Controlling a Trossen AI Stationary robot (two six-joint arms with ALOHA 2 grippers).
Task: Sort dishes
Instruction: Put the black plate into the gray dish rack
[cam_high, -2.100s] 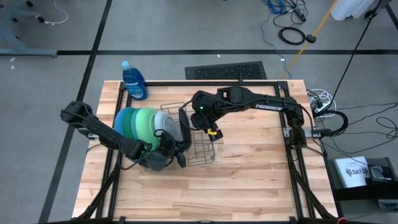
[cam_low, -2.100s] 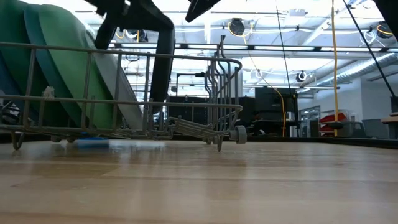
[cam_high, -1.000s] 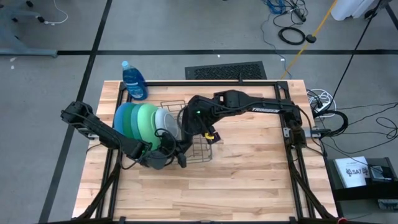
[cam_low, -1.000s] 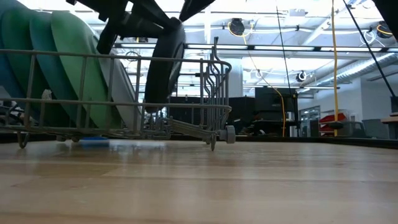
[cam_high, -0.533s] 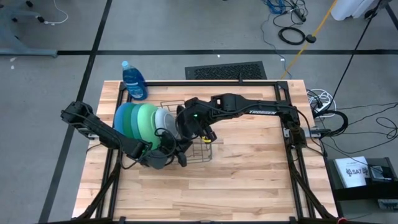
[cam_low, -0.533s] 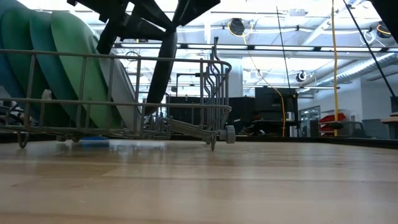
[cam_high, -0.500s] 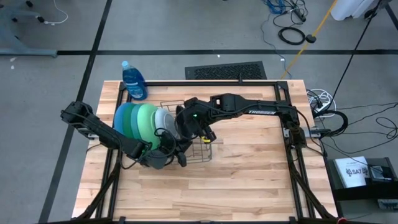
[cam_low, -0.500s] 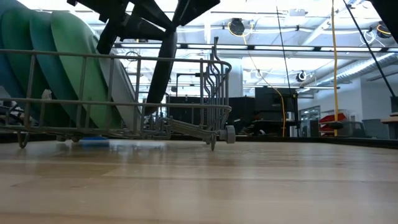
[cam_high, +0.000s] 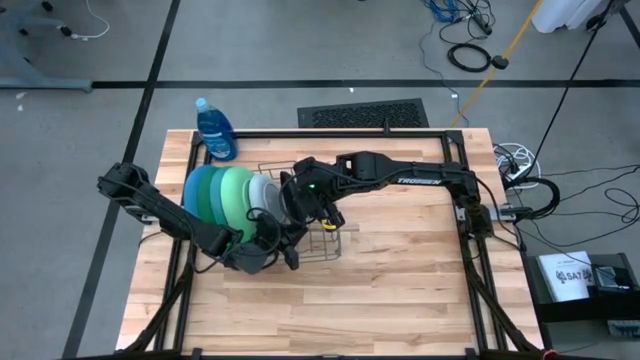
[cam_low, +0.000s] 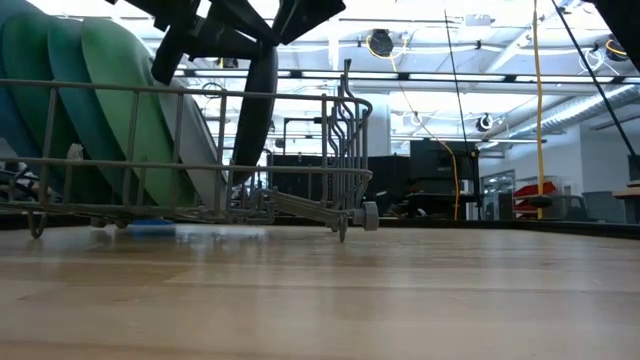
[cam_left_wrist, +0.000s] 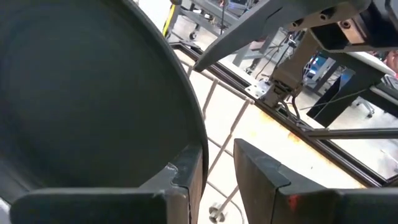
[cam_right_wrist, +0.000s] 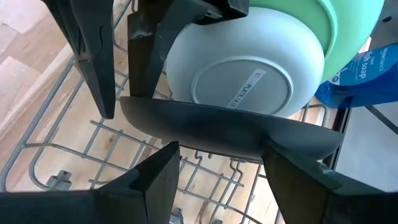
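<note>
The grey wire rack (cam_high: 325, 245) stands on the wooden table. In it the blue (cam_high: 192, 195), dark green (cam_high: 207, 198), light green (cam_high: 235, 190) and pale (cam_right_wrist: 242, 74) plates stand on edge, leaning toward the left. The small black plate (cam_right_wrist: 236, 127) stands on edge right of the pale one, its lower rim down in the rack (cam_low: 290, 95). My right gripper (cam_right_wrist: 221, 149) is open above the black plate's upper rim. My left gripper (cam_left_wrist: 217, 155) is open by a narrow gap at the plate's near rim (cam_left_wrist: 198, 134), with a rack wire showing through the gap. My right gripper comes slanting down from the right, its two fingers spread along the black plate's upper rim (cam_right_wrist: 186, 134). Whether they touch it I cannot tell. My left gripper has one finger (cam_left_wrist: 186, 177) beside the plate's near rim. Whether it touches the plate or the wire I cannot tell.
A blue soap bottle (cam_high: 215, 130) stands at the table's far left, behind the rack. The rack's right part (cam_right_wrist: 124, 155) holds no plates. Bare wood lies right of and in front of the rack (cam_high: 400, 270).
My right gripper has gone a little toward the table's left edge, toward the other plates. The black plate still leans slightly to the right, its lower rim staying in the rack.
</note>
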